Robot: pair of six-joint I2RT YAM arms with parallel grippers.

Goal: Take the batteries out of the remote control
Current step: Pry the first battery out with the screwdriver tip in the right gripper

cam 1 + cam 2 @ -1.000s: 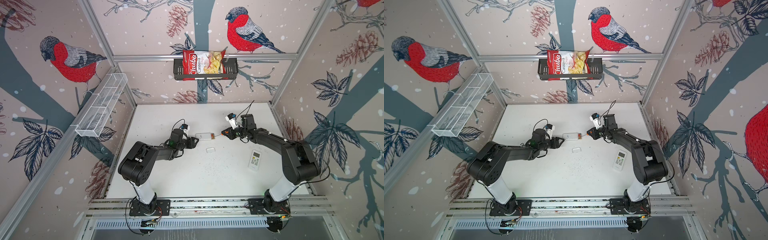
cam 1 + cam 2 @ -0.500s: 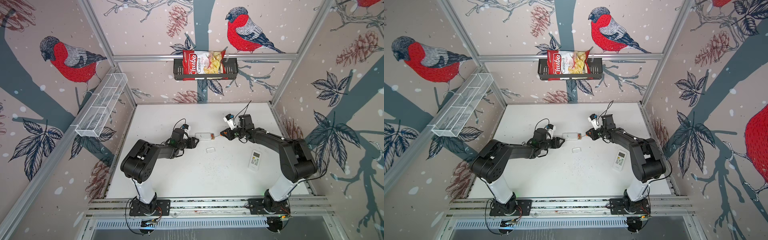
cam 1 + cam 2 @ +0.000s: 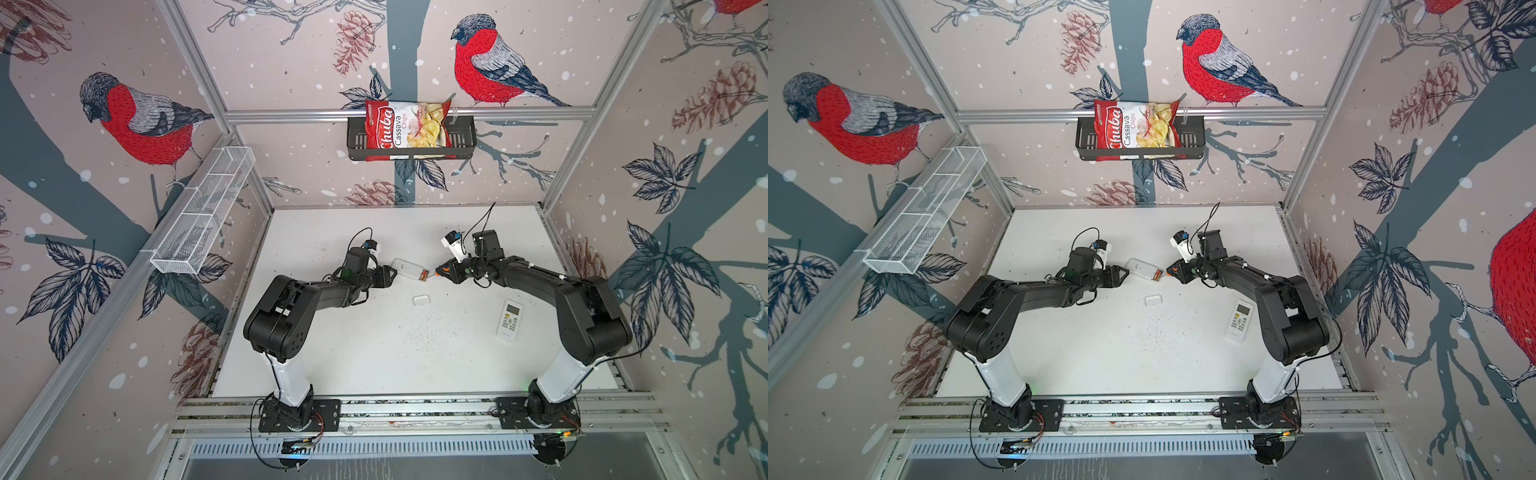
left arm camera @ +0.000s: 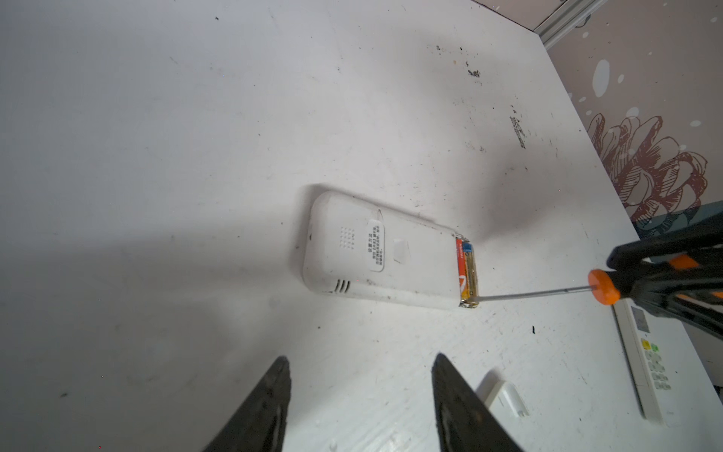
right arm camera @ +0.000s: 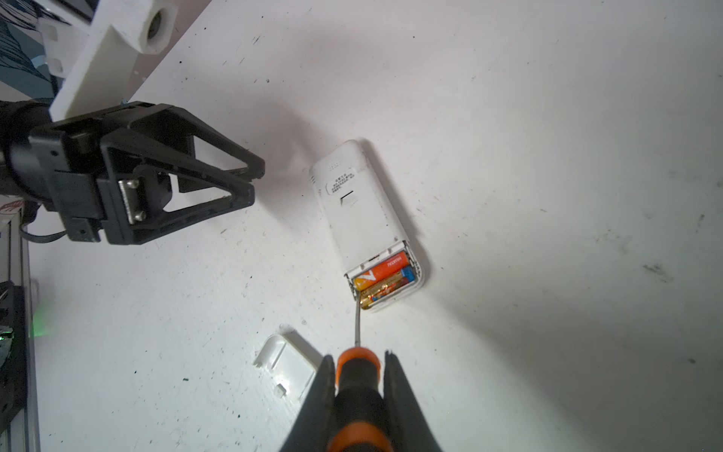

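**Tech 1:** At centre frame in a top view, what differs from a second ago?

**Tech 2:** The right gripper point(image 3: 445, 271) has advanced leftward. The screwdriver point(image 5: 358, 375) it clamps now sets its blade tip against the open bay of the remote control point(image 5: 364, 211). The left gripper point(image 3: 392, 274) has shifted slightly toward the back of the table.

**Tech 1:** Consequence for the task?

**Tech 2:** Approach appears complete, so prying is judged to be the step in hand. The battery cover point(image 5: 287, 360) is already off and lies on the table point(image 5: 547, 156), lower centre of the right wrist view. Both visible batteries point(image 5: 385, 276) remain seated in the bay. None is extracted.

**Tech 1:** Location of the batteries relative to the jaws?

**Tech 2:** Centre of the right wrist view, directly above the right jaws and separated from them by the bare shaft. The tip touches the gold cell's end at the bay's lower left corner. Right jaws: closed on the handle. Left jaws: apart and empty, at the left of that view, near the remote's closed end without touching it. The batteries lie at the opposite end.
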